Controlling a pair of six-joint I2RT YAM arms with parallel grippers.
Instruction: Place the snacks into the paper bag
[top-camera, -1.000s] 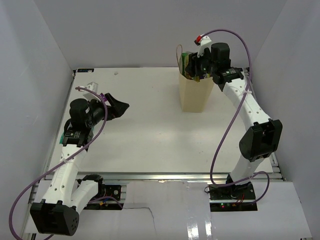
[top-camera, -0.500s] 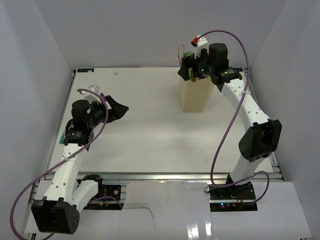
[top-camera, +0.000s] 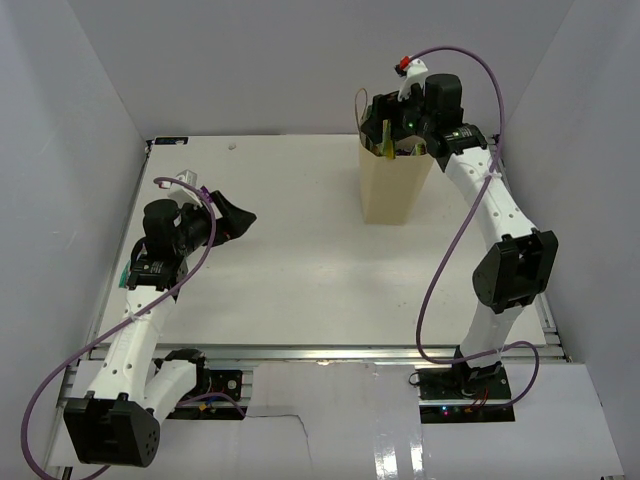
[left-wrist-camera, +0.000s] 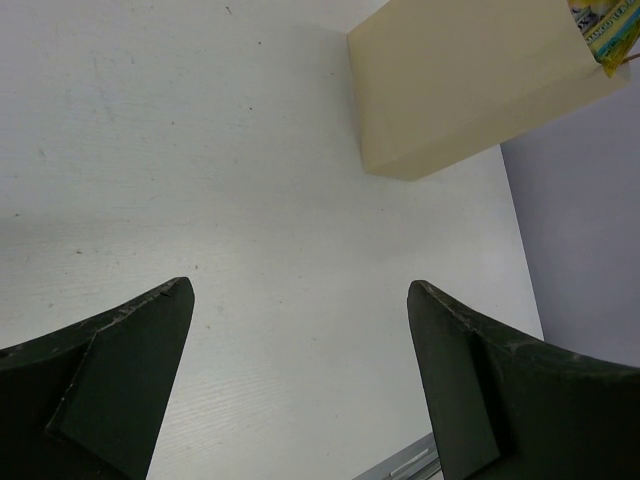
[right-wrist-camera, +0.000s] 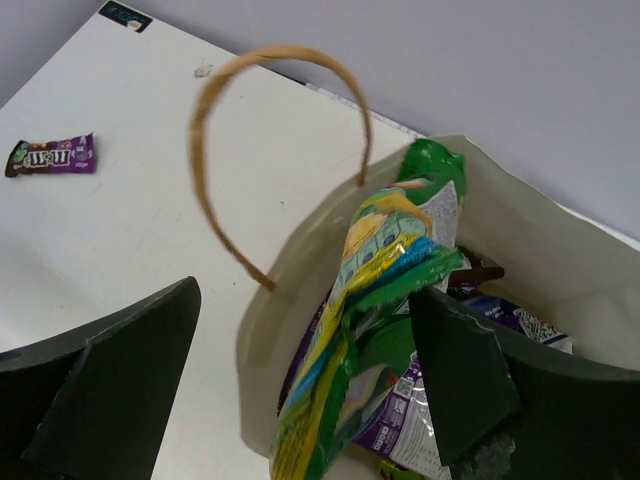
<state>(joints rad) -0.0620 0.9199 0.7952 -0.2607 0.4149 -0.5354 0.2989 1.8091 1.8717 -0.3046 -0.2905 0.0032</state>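
Observation:
The tan paper bag (top-camera: 392, 188) stands upright at the table's back, right of centre. My right gripper (top-camera: 404, 128) hovers just above its mouth, open and empty. In the right wrist view my gripper (right-wrist-camera: 305, 290) straddles the bag (right-wrist-camera: 265, 340). A green-yellow packet (right-wrist-camera: 375, 290) stands on end inside it, beside a purple packet (right-wrist-camera: 470, 415). A small dark brown and purple packet (right-wrist-camera: 52, 156) lies on the table far to the left. My left gripper (top-camera: 238, 214) is open and empty over the table's left part. In the left wrist view (left-wrist-camera: 300, 288) it faces the bag (left-wrist-camera: 460, 80).
The bag's loop handle (right-wrist-camera: 270, 60) arches up on its left side. A packet's tip (left-wrist-camera: 606, 30) pokes out of the bag's top. White walls close in the white table (top-camera: 300, 250) on three sides.
My right gripper has let go of the green-yellow packet, which now stands in the bag, and has opened and drawn up and right. The left arm has barely moved.

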